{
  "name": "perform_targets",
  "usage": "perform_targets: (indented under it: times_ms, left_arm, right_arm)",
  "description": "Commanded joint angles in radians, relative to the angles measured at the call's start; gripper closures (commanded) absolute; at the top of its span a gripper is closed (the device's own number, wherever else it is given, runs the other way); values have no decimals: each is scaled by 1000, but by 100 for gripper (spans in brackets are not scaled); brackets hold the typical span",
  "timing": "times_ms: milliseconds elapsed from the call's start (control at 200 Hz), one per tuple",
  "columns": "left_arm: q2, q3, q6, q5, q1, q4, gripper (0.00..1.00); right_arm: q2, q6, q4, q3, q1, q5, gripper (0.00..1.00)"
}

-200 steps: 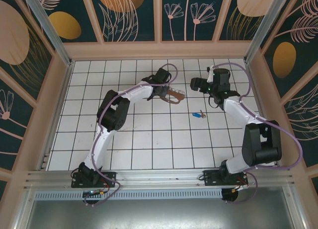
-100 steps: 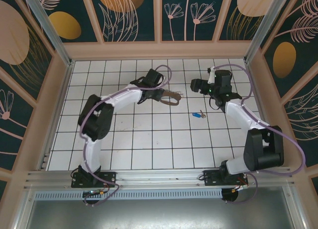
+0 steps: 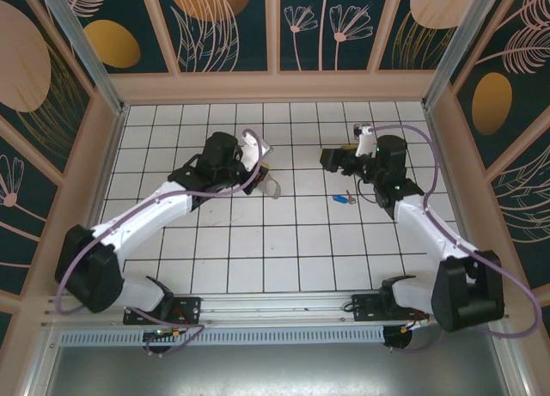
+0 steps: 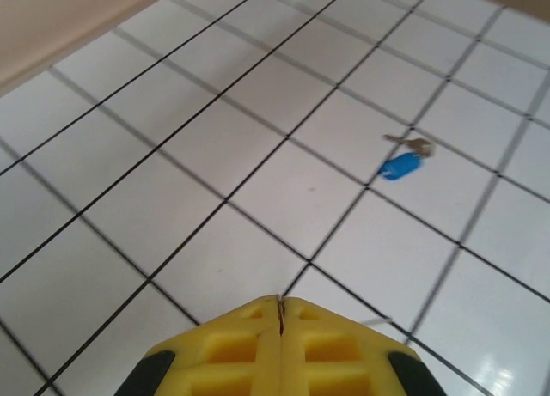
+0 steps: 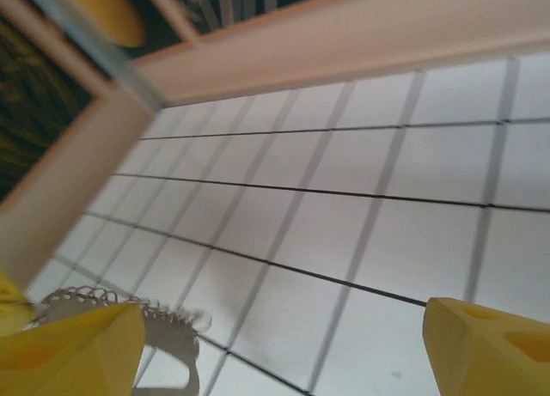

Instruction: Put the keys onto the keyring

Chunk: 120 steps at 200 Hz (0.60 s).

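Pads (image 4: 228, 349) on the left gripper (image 4: 280, 303) are clenched flat against each other, yellow face to yellow face with only a hairline seam between them. From above, the keyring (image 3: 272, 188) hangs right at their tips, so the clenched tips look to be gripping its strap (the wrist camera itself looks out past the strap, so the pinch point is hidden). Seen from the right wrist, the ring's beaded, silvery segment curls in at the lower left with its grey strap, held up off the floor. The right gripper (image 5: 284, 314) is released, its two yellow fingers (image 5: 490, 344) standing wide apart with bare white tile between them. The key (image 3: 344, 198), blue-headed with a short metal blade, lies flat on the tiled floor (image 3: 258, 250), below and a little right of the right gripper and well apart from the ring. The left arm (image 3: 146, 211) is stretched long and low from its elbow at the near left, reaching diagonally towards the middle. The right arm (image 3: 421, 216) rises from its elbow at the near right and bends inward, its gripper pointing left at the ring.
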Motion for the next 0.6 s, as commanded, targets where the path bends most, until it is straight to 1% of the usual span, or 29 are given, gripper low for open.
perform_targets:
  times_ms: [0, 75, 200, 290, 400, 445, 596]
  left_arm:
    - [-103, -59, 60, 201, -6, 142, 100]
    - [-168, -127, 91, 281, -6, 183, 100]
    - [-231, -160, 96, 354, -6, 208, 100]
    - [-263, -166, 90, 389, -5, 203, 100]
    - [-310, -184, 75, 431, -6, 202, 100]
    - [-328, -190, 69, 450, -6, 202, 100]
    - [-375, -208, 60, 492, -6, 209, 100]
  right_arm:
    - [-115, -30, 241, -66, 68, -118, 20]
    - [-177, -72, 313, -110, 114, -151, 20]
    - [-215, -88, 396, -152, 150, -200, 20]
    - [-208, -103, 410, -154, 167, -250, 26]
    - [-209, -133, 422, -158, 207, -289, 43]
    - [-213, -146, 426, -164, 225, -302, 48]
    - [-227, -200, 429, -173, 290, -340, 49]
